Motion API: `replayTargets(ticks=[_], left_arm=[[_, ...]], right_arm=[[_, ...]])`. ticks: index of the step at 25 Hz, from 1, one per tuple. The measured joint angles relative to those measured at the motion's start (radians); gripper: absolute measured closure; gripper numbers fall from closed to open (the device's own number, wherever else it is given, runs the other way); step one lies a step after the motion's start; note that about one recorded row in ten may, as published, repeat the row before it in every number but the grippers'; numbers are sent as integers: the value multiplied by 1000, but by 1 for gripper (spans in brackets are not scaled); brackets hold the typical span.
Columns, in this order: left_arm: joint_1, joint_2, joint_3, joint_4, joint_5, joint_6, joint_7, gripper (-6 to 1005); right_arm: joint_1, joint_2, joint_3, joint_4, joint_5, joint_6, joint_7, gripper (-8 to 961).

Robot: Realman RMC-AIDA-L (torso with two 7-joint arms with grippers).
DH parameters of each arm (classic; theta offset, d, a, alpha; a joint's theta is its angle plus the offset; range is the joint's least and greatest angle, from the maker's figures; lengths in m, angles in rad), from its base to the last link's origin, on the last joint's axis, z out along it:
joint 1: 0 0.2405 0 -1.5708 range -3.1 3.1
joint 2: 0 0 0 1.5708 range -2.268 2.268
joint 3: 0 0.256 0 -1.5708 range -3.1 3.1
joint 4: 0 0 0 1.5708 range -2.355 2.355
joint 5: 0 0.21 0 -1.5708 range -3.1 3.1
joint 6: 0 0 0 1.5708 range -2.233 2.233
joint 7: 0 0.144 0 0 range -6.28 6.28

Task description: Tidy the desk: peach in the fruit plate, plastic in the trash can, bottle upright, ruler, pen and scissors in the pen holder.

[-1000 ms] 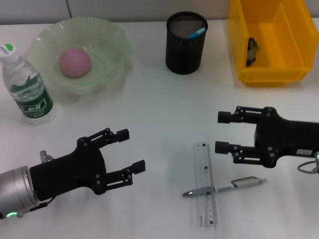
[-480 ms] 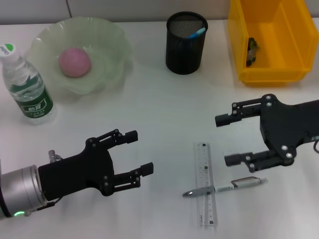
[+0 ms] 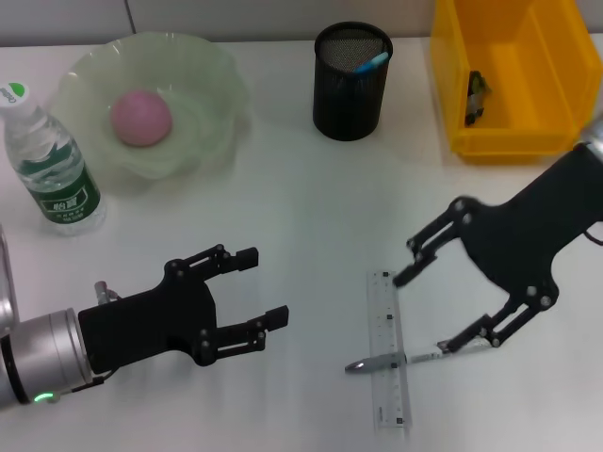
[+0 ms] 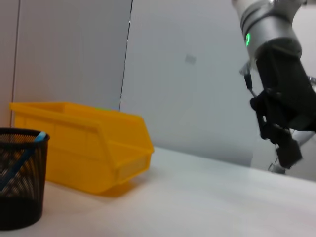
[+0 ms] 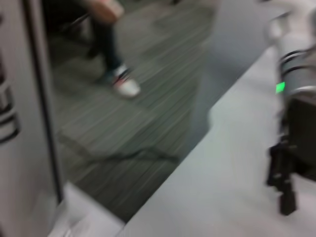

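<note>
My right gripper (image 3: 429,309) has tipped down over the pen (image 3: 424,356) and ruler (image 3: 387,347), fingers wide open, holding nothing. The pen lies across the ruler. I think I grab next. My left gripper (image 3: 254,290) waits open.
</note>
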Motion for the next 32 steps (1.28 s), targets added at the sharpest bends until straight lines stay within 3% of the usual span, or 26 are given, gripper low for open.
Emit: replayTargets(ticks=[2,3,7,10,17,32], left_arm=[[1,1,-2,15,16,-14,-4,194],[1,2,-4,18,20,-16,-6,194],[12,8,-9,37,26,-8,-9,194],[16,9,-9,44,27,-5,-12,226],[2,20,-1,62,48,1,-84,338],[-7,14,0,73,86,5,-103,322]], right_arm=[[35,21,-74,-31,-47,10,-25,273],[35,21,-74,-31,-47,10,-25,274],[62,67,-116,-99,-135,4,-85,274],[65,76,-157,-119,-148,2,-95,274],[109,101,-365,-146,-164,10,-116,273],[158,113,-644,-141,-82,183,-111,274]])
